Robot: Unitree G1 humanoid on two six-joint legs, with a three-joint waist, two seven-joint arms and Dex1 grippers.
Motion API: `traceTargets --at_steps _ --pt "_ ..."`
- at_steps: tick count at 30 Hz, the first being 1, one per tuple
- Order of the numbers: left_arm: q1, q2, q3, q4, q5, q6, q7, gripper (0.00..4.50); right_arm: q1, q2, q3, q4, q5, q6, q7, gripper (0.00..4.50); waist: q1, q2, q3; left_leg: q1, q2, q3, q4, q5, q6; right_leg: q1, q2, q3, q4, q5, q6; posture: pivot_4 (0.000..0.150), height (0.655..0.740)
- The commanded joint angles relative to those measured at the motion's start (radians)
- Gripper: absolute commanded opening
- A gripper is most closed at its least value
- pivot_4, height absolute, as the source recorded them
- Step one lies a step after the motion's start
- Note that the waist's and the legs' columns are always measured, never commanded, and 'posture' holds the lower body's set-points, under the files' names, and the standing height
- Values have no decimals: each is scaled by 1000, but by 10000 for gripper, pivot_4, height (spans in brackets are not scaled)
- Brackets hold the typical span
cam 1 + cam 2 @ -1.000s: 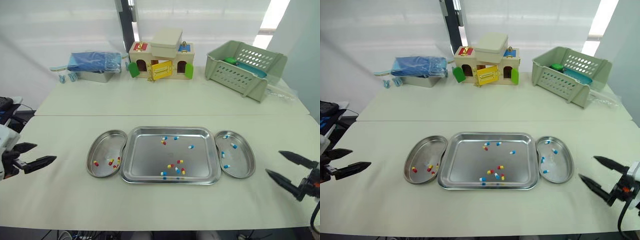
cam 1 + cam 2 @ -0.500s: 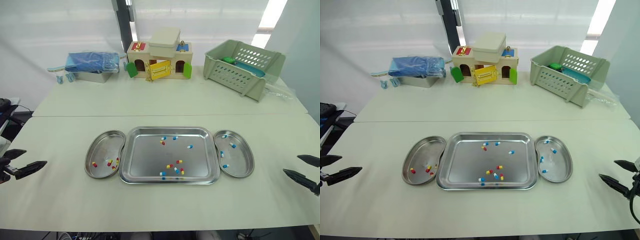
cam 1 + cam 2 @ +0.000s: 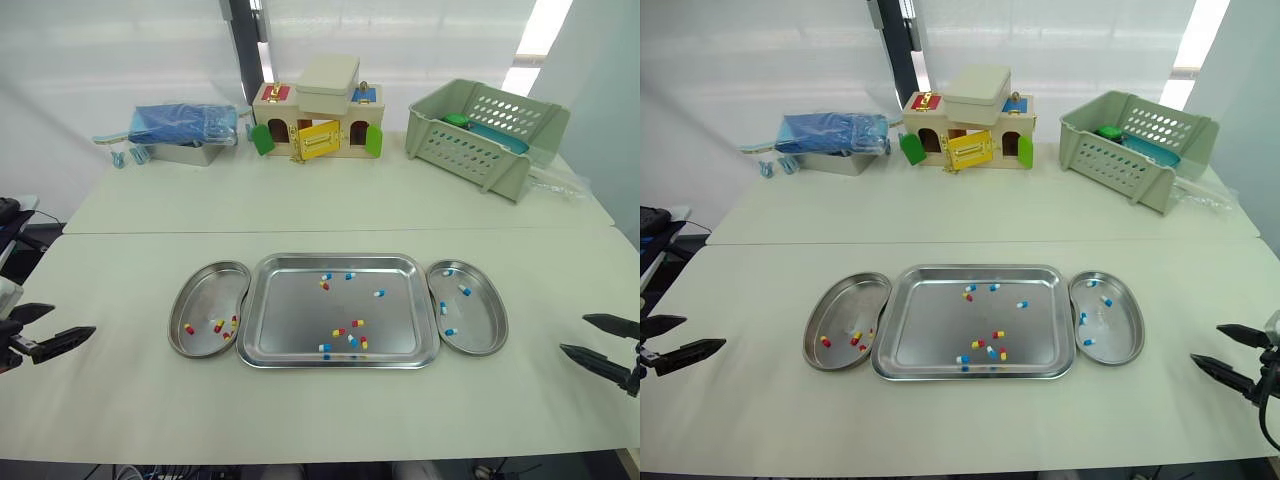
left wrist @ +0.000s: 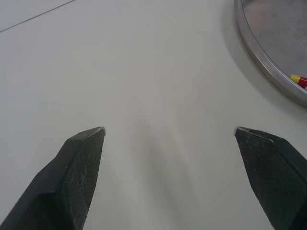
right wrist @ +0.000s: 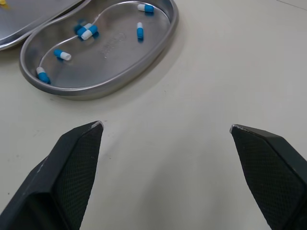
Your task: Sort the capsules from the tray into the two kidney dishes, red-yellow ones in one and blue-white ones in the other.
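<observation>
Both claws gape empty over the pale bench [image 3: 330,210]: our left claw [image 3: 74,318] outside the left-hand steel kidney dish [image 3: 175,322] of red-yellow capsules [image 3: 219,325], our right claw [image 3: 573,333] outside the right-hand steel kidney dish [image 3: 503,322] of blue-white ones. Mixed capsules [image 3: 350,337] lie in the rectangular steel tray [image 3: 340,258] between; next, we judge, a reach inward to pinch one.

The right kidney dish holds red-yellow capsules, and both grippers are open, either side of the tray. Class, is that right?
One error: the right kidney dish holds blue-white capsules, as the right wrist view shows. The left gripper and right gripper are indeed open, either side of the tray.
</observation>
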Motion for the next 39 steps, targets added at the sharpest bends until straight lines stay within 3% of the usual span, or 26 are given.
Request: traceTargets --at_steps 1,9,14,21,26,33,36,39 --pt "-5 -4 6 -31 -11 -3 7 44732 21 35 -37 -88 38 -7 9 45000 0 0 0 0 0 0 0 0 0 0 0 0 0 0 0 1500 7400" --pt "-20 -18 -10 -65 -20 6 4 44732 28 50 -29 -177 57 51 1 45000 0 0 0 0 0 0 0 0 0 0 0 0 0 0 0 1500 7400" --pt "-27 -59 -68 -267 -69 96 14 44732 99 157 13 -391 110 52 -23 45000 8 0 0 -1 0 -1 0 0 0 0 0 -1 0 0 0 1500 7400" --pt "-114 -72 -228 -495 -128 211 15 44732 220 250 150 -634 90 4 -26 45000 15 0 0 0 0 -2 1 0 0 2 0 -1 0 0 0 1500 7400" --pt "-294 -88 -444 -556 -110 210 -28 44732 229 256 232 -692 68 -8 -30 45000 17 0 0 0 0 -2 1 0 0 2 0 -1 0 0 0 1500 7400" --pt "-585 -192 -721 -472 -14 214 -47 44732 250 285 301 -756 50 -7 -115 45000 24 0 0 0 0 -2 1 0 0 2 1 -2 -1 0 0 1500 7400" --pt "-657 -278 -793 -420 79 215 59 44732 275 300 309 -768 36 -22 -145 45000 24 0 0 0 -1 -2 2 0 0 2 1 -2 -1 0 0 1500 7400" --pt "-669 -393 -771 -470 44 348 174 44732 316 323 315 -773 17 -52 -165 45000 24 -1 0 -1 -1 -3 2 0 -1 2 1 -2 -1 0 0 1500 7400"
